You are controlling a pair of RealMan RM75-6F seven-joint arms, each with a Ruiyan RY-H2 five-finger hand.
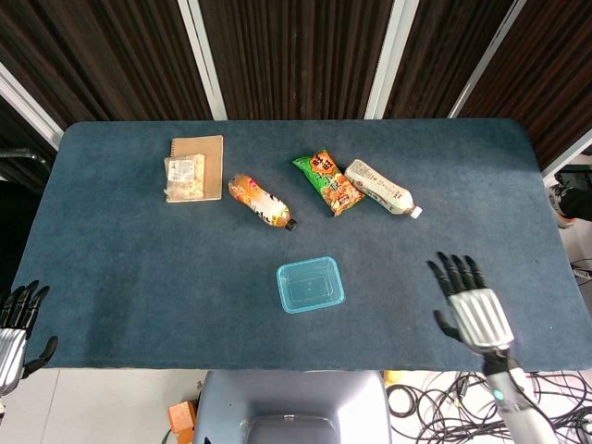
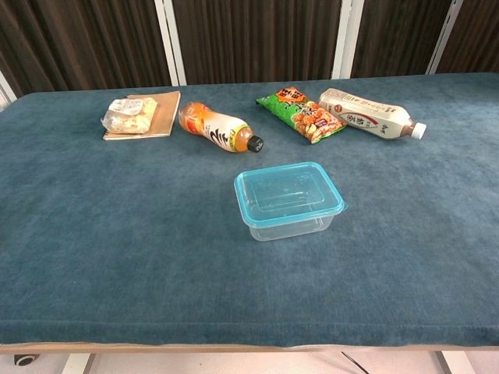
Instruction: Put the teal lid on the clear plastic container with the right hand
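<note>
The clear plastic container point(image 2: 290, 220) stands near the table's front middle, with the teal lid point(image 2: 287, 190) sitting flat on top of it; both also show in the head view as the teal lid point(image 1: 311, 284). My right hand point(image 1: 474, 309) hovers over the table's front right, well apart from the container, fingers spread and holding nothing. My left hand point(image 1: 13, 326) hangs off the front left corner, fingers apart and empty. Neither hand appears in the chest view.
Along the back lie a notebook point(image 1: 197, 166) with a snack packet point(image 1: 185, 178) on it, an orange bottle point(image 1: 260, 201), a green snack bag point(image 1: 327, 182) and a white bottle point(image 1: 379, 186). Cables trail on the floor at the lower right.
</note>
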